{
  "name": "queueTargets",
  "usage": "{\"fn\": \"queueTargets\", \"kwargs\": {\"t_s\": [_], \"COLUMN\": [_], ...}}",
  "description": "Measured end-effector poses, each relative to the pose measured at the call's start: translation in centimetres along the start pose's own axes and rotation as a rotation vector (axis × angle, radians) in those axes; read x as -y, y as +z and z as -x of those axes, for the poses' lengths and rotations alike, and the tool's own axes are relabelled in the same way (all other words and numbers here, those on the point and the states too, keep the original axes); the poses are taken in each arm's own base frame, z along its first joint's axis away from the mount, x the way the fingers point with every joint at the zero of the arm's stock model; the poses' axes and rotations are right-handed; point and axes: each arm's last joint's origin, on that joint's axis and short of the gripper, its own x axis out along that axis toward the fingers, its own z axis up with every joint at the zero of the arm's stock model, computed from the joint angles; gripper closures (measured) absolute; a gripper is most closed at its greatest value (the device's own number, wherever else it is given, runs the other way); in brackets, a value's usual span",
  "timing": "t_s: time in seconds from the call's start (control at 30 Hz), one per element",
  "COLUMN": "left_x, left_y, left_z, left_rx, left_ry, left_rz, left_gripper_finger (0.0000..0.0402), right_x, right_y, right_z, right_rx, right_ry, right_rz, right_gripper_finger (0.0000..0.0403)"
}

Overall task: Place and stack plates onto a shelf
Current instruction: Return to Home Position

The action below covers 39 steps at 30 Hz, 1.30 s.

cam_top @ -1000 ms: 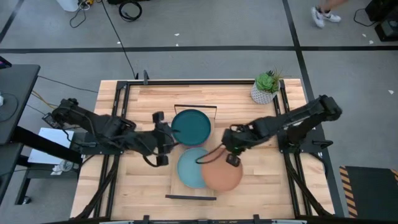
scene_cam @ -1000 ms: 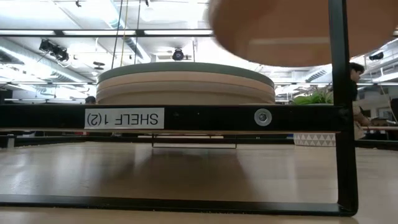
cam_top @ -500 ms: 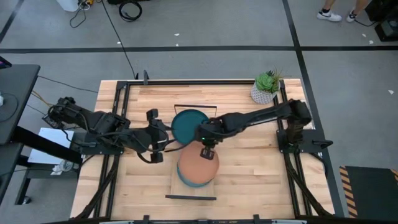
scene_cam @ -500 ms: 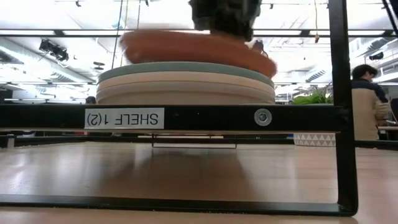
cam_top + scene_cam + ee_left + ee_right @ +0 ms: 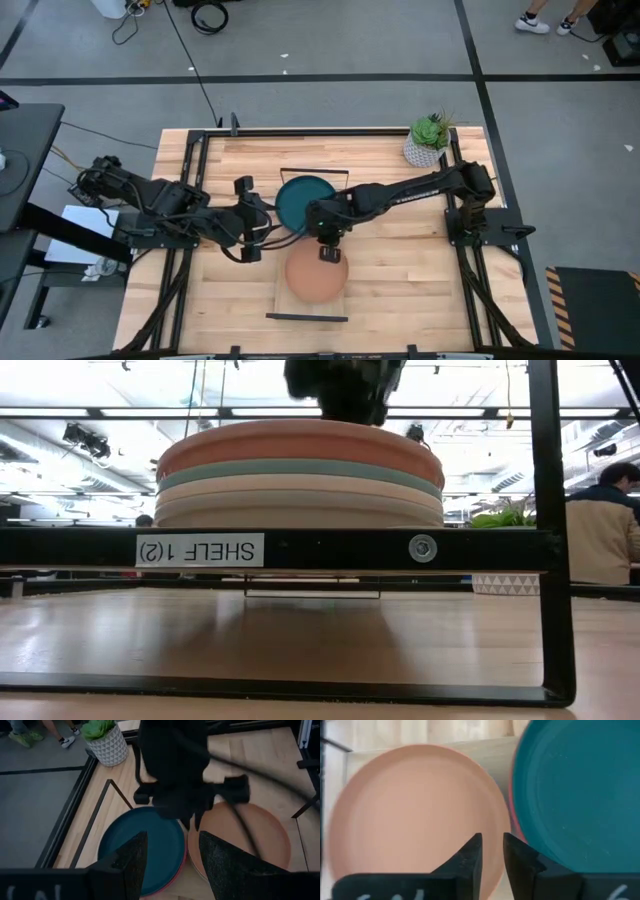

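Note:
The terracotta plate point(image 5: 317, 276) lies flat on top of the near stack on the shelf point(image 5: 282, 300); in the low view it point(image 5: 300, 442) tops several plates. The dark teal plate point(image 5: 305, 203) tops the far stack, with a magenta rim point(image 5: 513, 822) showing below it. My right gripper point(image 5: 328, 247) stands over the terracotta plate's far edge, nearly shut. My left gripper point(image 5: 251, 228) hovers open to the left of the teal plate, touching nothing; in its wrist view point(image 5: 172, 865) it looks at both stacks and the right arm. My right gripper point(image 5: 492, 852) has the terracotta plate's far rim point(image 5: 503, 827), the side next to the teal plate, between its two fingers. One finger stands over the plate's inside, the other outside the rim. It comes from above, pointing down. The plate rests flat on the stack.
A potted green plant point(image 5: 428, 140) stands at the table's far right corner. Black wire rails point(image 5: 307, 317) close the shelf's short ends; the near one fills the low view point(image 5: 300, 548). A person point(image 5: 600, 510) sits in the room behind.
My right gripper has swung toward the table's left, carrying the terracotta plate from right of the shelf over the near stack. The plate came in tilted, was lowered, and now lies level on the stack, covering the light blue plate. My left gripper drew back slightly to the left.

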Motion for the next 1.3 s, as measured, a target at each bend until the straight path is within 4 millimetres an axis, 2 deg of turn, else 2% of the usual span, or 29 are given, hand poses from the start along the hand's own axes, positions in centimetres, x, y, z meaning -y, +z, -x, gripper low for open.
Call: {"fn": "queueTargets", "kwargs": {"t_s": [0.1, 0.23, 0.43, 0.53, 0.67, 0.77, 0.9, 1.1, 1.3], "left_x": [0.4, 1.7, 2.9, 3.4, 4.1, 4.5, 5.1, 6.0, 6.4], "left_y": [-0.3, -2.4, -6.8, -8.7, -11.0, -12.3, -13.6, -15.1, -16.6], "left_z": [-0.4, -1.6, -3.9, -4.7, -5.6, -6.1, -6.6, -6.7, -6.8], "left_rx": [0.007, 0.006, 0.009, 0.045, 0.089, 0.122, 0.161, 0.232, 0.254], "left_ry": [-0.005, -0.027, -0.045, -0.073, -0.101, -0.104, -0.123, -0.162, -0.137], "left_rz": [-0.024, -0.065, -0.037, -0.009, 0.012, 0.025, 0.047, 0.082, 0.11], "left_gripper_finger": [0.0217, 0.0217, 0.0217, 0.0217, 0.0217, 0.0217, 0.0217, 0.0217, 0.0217], "right_x": [-0.6, -2.5, -4.8, -5.7, -6.6, -6.9, -7.0, -7.2, -7.3], "right_y": [-0.2, -1.0, -4.8, -6.9, -9.8, -11.3, -12.9, -13.8, -14.2], "right_z": [1.7, 4.7, 5.6, 5.0, 3.3, 1.8, -0.4, -2.6, -3.6], "right_rx": [0.019, 0.113, 0.19, 0.262, 0.373, 0.465, 0.502, 0.476, 0.439], "right_ry": [-0.011, -0.138, -0.181, -0.161, -0.11, -0.072, -0.054, -0.069, -0.061], "right_rz": [0.032, 0.105, 0.15, 0.149, 0.164, 0.172, 0.197, 0.237, 0.26], "right_gripper_finger": [0.0311, 0.0308, 0.0309, 0.0309, 0.0309, 0.0309, 0.0309, 0.0309, 0.0309]}}
